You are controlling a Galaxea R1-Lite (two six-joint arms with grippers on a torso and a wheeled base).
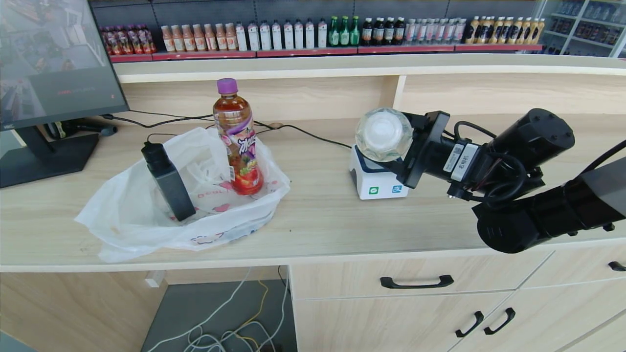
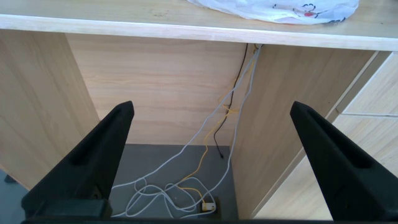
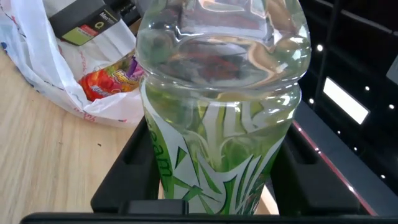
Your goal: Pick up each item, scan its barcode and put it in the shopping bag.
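My right gripper [image 1: 419, 143] is shut on a clear bottle [image 1: 384, 134] with a green-and-white label. It holds the bottle on its side, cap towards me, just above the white scanner box [image 1: 376, 185]. From the right wrist, the bottle [image 3: 221, 93] sits between the black fingers [image 3: 127, 177]. The white shopping bag [image 1: 127, 215] lies open at the counter's left. Inside stand a purple-capped tea bottle [image 1: 237, 142] and a black box [image 1: 168, 183]. My left gripper [image 2: 211, 162] hangs open below the counter edge, with nothing between its fingers.
A monitor [image 1: 49, 58] on a black stand fills the counter's far left, with black cables [image 1: 303, 132] running behind the bag. Drawers with black handles [image 1: 415, 282] are under the counter at right. Loose wires [image 2: 186, 180] lie on the floor in the recess.
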